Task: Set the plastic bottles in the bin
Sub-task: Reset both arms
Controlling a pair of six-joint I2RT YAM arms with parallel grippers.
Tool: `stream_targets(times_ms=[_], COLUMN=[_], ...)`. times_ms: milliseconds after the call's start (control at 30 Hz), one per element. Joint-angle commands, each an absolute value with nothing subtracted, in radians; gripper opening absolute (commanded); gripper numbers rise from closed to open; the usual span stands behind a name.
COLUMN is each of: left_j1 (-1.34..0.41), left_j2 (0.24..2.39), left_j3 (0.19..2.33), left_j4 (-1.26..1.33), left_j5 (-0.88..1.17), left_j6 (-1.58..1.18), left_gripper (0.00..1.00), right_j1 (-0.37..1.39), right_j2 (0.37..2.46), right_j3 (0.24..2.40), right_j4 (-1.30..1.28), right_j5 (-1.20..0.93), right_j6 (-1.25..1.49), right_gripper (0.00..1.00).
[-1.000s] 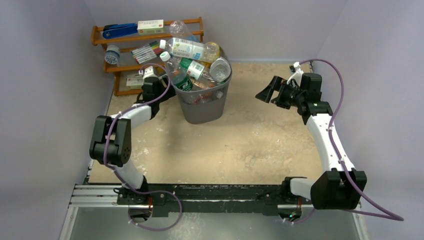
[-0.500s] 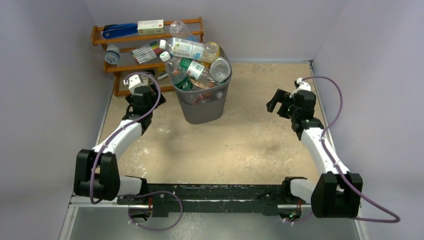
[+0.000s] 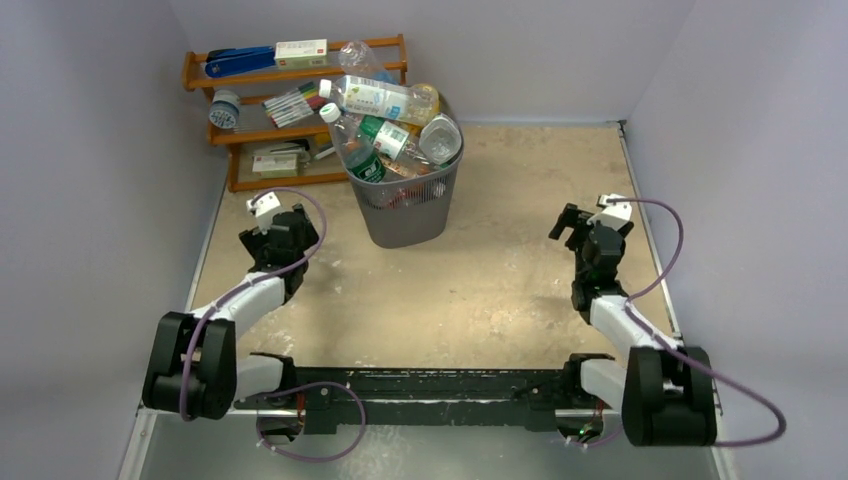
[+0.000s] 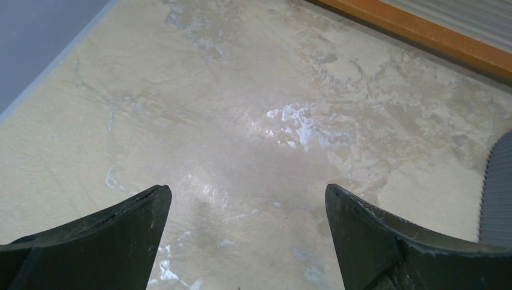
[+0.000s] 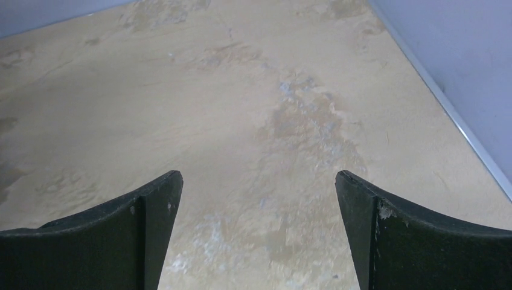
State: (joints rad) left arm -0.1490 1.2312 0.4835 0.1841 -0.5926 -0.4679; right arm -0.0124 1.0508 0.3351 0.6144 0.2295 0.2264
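Observation:
The grey bin (image 3: 405,210) stands at the back middle of the table, heaped above its rim with several plastic bottles (image 3: 385,125), clear ones with green, white and red labels. My left gripper (image 3: 283,222) hangs open to the left of the bin and nearer than it, with only bare tabletop between its fingers (image 4: 130,232). A sliver of the bin's wall (image 4: 500,187) shows at the right edge of the left wrist view. My right gripper (image 3: 580,222) is open over the right side of the table, its fingers (image 5: 145,226) holding nothing.
An orange wooden rack (image 3: 255,100) with markers, boxes and a tape roll stands in the back left corner, its base board (image 4: 422,33) visible in the left wrist view. Grey walls close in the table (image 3: 500,270) on the left, back and right.
Both arms have drawn back toward the near edge and folded lower. The left gripper left the bin's side and opened wider. The right gripper stayed open throughout.

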Motion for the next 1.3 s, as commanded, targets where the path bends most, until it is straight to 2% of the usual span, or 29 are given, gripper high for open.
stream_targets(times_ms=[0,167,300,433,533,633,767,933,1100,1167,1267], left_j1=[-0.148,-0.146,-0.127,-0.1,-0.039,0.002,0.066,0.086,0.107,0.098,0.089], left_j2=[1.277,1.333,1.391,1.42,1.449,1.503,1.542,1.528,1.598,1.601,1.613], left_j3=[0.506,0.466,0.373,0.39,0.394,0.424,0.432,0.399,0.343,0.396,0.381], left_j4=[0.352,0.467,0.658,0.67,0.729,0.752,0.816,0.874,1.092,0.977,1.019], left_j5=[-0.668,-0.714,-0.637,-0.601,-0.503,-0.431,-0.301,-0.27,-0.215,-0.193,-0.178], left_j6=[-0.365,-0.298,-0.255,-0.243,-0.248,-0.26,-0.276,-0.265,-0.243,-0.215,-0.203], left_gripper=[1.0,1.0,1.0,1.0,1.0,1.0,1.0,1.0,1.0,1.0,1.0], right_j1=[-0.014,-0.014,-0.015,-0.017,-0.059,-0.07,-0.07,-0.069,-0.069,-0.069,-0.069], right_j2=[1.195,1.387,1.43,1.436,1.518,1.53,1.577,1.582,1.577,1.576,1.578], right_j3=[0.354,0.366,0.396,0.382,0.317,0.374,0.268,0.233,0.298,0.316,0.314], right_j4=[0.966,1.165,1.182,1.244,1.472,1.35,1.622,1.678,1.565,1.519,1.522], right_j5=[0.32,0.351,0.369,0.383,0.338,0.26,0.215,0.2,0.235,0.223,0.219], right_j6=[0.153,0.101,0.081,0.055,0.033,0.047,-0.029,-0.025,-0.024,-0.025,-0.025], right_gripper=[1.0,1.0,1.0,1.0,1.0,1.0,1.0,1.0,1.0,1.0,1.0])
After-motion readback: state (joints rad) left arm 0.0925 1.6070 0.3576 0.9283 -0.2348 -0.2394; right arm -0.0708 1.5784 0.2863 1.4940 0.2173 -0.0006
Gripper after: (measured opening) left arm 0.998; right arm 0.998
